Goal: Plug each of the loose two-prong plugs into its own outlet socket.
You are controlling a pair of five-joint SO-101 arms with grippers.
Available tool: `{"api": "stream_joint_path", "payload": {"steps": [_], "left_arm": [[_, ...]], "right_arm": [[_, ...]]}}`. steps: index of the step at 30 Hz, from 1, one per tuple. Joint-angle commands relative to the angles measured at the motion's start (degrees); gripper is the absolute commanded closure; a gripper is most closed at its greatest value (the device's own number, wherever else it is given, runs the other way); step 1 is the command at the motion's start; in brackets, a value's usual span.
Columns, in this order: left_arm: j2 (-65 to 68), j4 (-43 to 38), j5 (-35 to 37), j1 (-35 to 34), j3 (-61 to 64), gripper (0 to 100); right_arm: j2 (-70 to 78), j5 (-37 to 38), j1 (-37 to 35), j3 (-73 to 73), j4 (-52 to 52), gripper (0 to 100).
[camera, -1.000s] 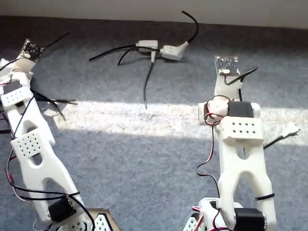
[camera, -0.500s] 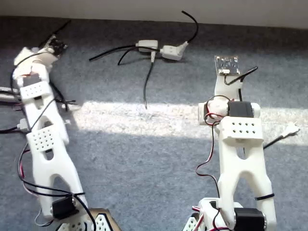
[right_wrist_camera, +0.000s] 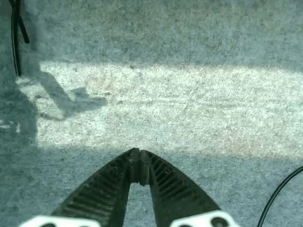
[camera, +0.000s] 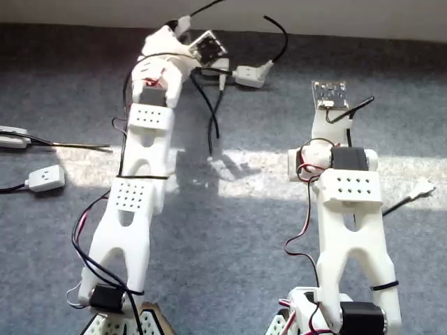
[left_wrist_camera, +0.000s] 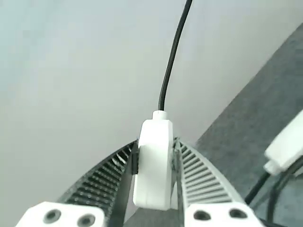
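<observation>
As seen from high, lay stretched toward the surface's far edge, left gripper near a loose plug, sockets close by. From left wrist, pinched a white plug. From right wrist, showed right gripper pressed together over the surface.

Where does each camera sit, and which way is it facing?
High view: fixed overhead, looking down at the carpet; left arm and right arm show.
Left wrist view: looks along the left gripper, shut on a white plug, toward a pale wall.
Right wrist view: looks down past the shut right gripper at carpet.
Shared: high and right wrist views both show the sunlit band.
</observation>
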Motion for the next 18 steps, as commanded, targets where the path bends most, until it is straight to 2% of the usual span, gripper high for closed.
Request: {"api": "stream_joint_path", "payload": {"steps": [1,3,8,18], "left_arm": [[-1.45,-0.53,0.35,7.43,-2.77,99],[-1.45,-0.44,0.35,9.89,-1.27,98],[0.04,-0.44,0.53,13.14,-0.04,87],[1.8,-0.79,0.35,10.07,-0.48,84]], "right_arm": [[-1.63,-0.53,-0.13,-0.31,-0.66,99.1],[-1.63,-0.53,-0.13,-0.22,-0.48,99.1],[-1.63,-0.53,-0.13,-0.22,-0.48,99.1],[-1.63,-0.53,-0.13,-0.13,-0.48,99.1]]}}
